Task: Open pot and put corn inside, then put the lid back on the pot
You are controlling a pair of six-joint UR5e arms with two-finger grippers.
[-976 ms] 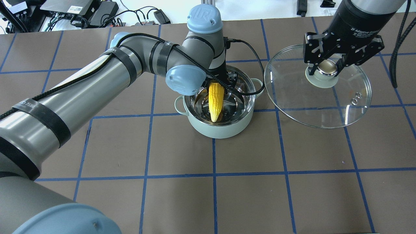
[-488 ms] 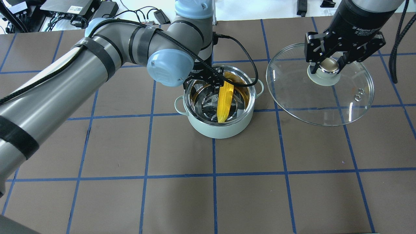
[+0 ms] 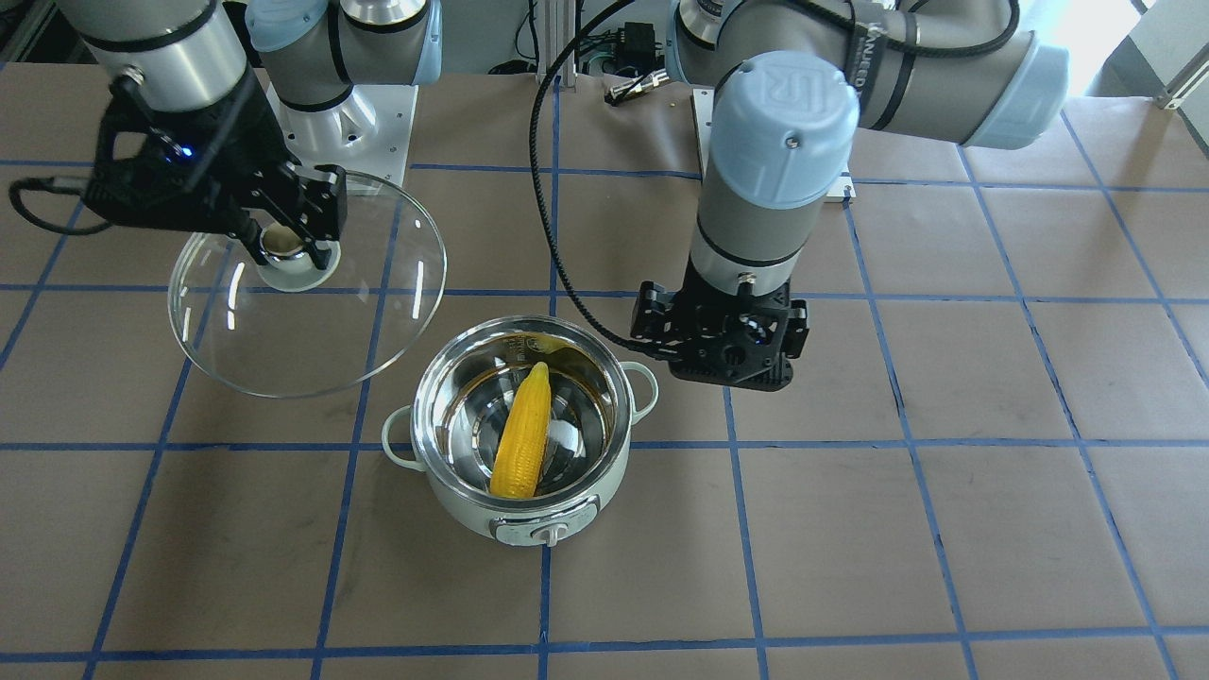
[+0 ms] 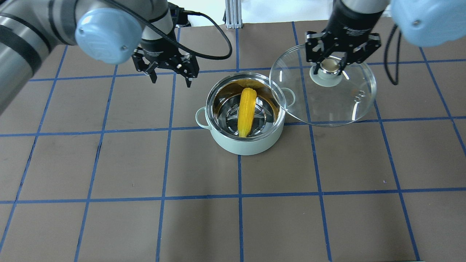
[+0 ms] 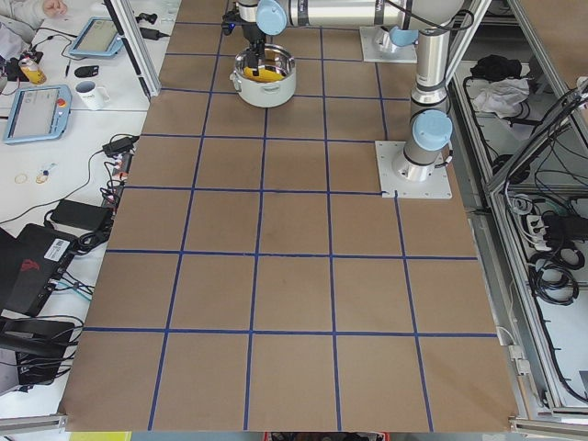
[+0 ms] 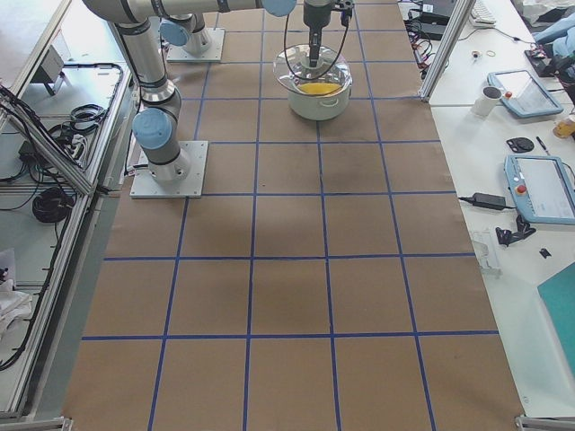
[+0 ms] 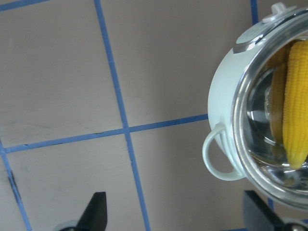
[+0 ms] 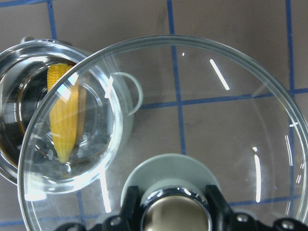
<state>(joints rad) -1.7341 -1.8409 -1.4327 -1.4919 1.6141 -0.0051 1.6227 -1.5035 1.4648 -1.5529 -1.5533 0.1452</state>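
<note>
The mint-green pot (image 4: 251,143) (image 3: 453,505) stands open in the middle of the table. The yellow corn (image 4: 247,111) (image 3: 524,433) lies inside it, also seen in the left wrist view (image 7: 296,106) and through the glass in the right wrist view (image 8: 65,113). My left gripper (image 4: 170,77) (image 3: 723,364) is open and empty, in the air to the left of the pot. My right gripper (image 4: 330,64) (image 3: 288,247) is shut on the knob of the glass lid (image 4: 349,105) (image 3: 312,340), held in the air to the right of the pot, its edge overlapping the pot's rim.
A black cable (image 4: 214,54) hangs from the left wrist behind the pot. Brown table mat with blue tape grid (image 4: 240,196). Operator desks with tablets and a mug show in the side views (image 5: 87,92) (image 6: 539,189).
The left gripper let go of the corn, which now lies in the pot, and pulled up and away to the left. The right gripper carried the lid leftward toward the pot.
</note>
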